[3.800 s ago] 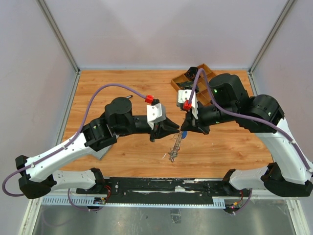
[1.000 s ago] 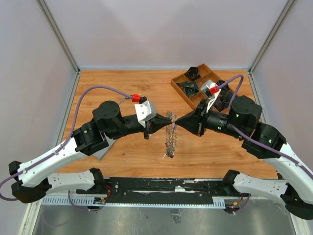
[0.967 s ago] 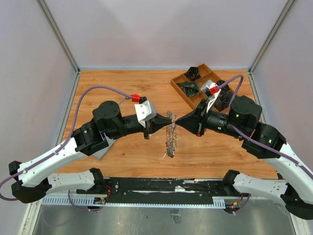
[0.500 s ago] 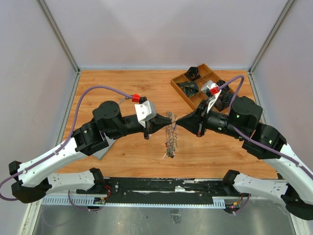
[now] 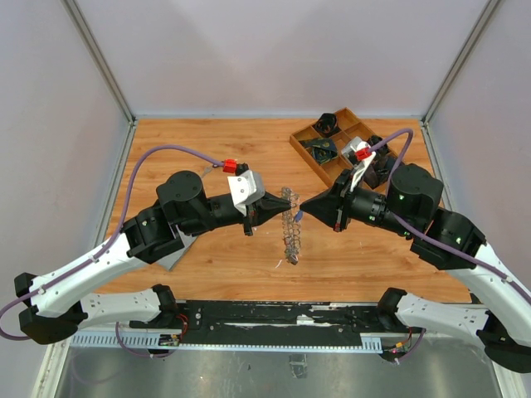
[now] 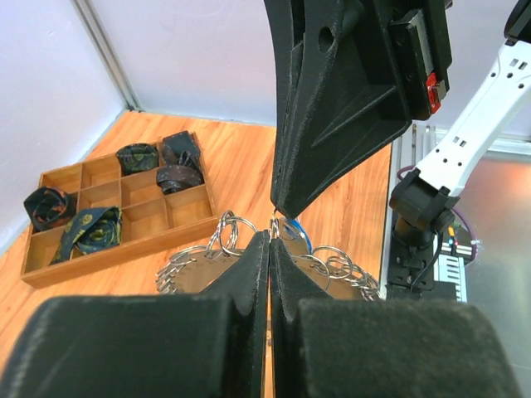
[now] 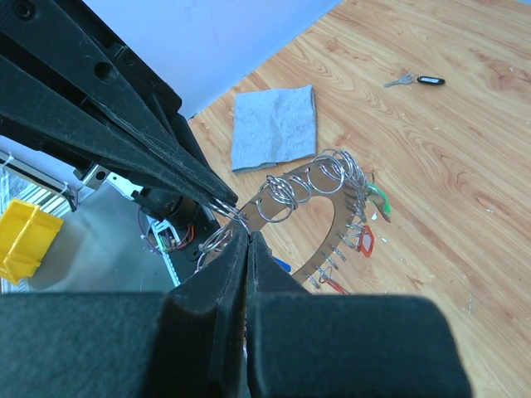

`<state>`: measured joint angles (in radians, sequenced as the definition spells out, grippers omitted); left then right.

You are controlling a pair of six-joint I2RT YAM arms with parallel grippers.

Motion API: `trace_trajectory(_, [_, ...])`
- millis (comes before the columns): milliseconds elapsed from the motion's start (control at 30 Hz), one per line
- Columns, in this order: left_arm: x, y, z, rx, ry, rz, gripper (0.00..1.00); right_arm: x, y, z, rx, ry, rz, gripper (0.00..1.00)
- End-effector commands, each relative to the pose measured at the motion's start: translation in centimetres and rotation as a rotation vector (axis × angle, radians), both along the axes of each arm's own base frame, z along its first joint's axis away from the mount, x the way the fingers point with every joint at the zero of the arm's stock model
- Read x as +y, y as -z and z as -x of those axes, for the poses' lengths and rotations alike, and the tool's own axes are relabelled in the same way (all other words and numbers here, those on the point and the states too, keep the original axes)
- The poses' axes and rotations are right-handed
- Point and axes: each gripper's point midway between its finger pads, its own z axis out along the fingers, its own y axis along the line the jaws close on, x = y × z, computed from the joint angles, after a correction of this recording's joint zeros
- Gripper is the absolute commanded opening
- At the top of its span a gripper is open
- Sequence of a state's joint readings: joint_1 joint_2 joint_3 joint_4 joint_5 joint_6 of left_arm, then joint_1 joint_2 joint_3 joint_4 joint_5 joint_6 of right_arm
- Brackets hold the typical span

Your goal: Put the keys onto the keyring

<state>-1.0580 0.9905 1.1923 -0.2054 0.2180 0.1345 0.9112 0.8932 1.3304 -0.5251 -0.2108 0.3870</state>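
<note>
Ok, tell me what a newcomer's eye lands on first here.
Mid-table, the left gripper and right gripper point at each other, nearly tip to tip. Both are shut, and the ring-crowded keyring hangs on edge from the left one. Next come the wooden tray of dark bundles at the far right, then a grey cloth and one loose black-tagged key on the table's left half.

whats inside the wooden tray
Dark bundles lie in several compartments of the tray; the others look bare. What the bundles are cannot be told. From above, the right arm covers part of it.
</note>
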Motion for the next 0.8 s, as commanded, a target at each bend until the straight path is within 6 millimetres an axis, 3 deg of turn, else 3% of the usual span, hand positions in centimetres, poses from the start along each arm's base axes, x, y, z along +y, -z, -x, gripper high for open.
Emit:
trace_trajectory(0, [0.6,-3.3,0.5,-0.066,0.002,0.101,0.01,-0.3,1.2,-0.2,0.007,0.021,0.041,0.01])
trace_trajectory(600, [0.5,-3.3,0.7,-0.064,0.012,0.101,0.01,0.7,2.6,-0.4,0.036,-0.005,0.077,0.01])
trace_trajectory(767, [0.5,-3.6,0.8,-0.067,0.016,0.109,0.01,-0.1,0.6,-0.4,-0.068,-0.004,0.044,0.13])
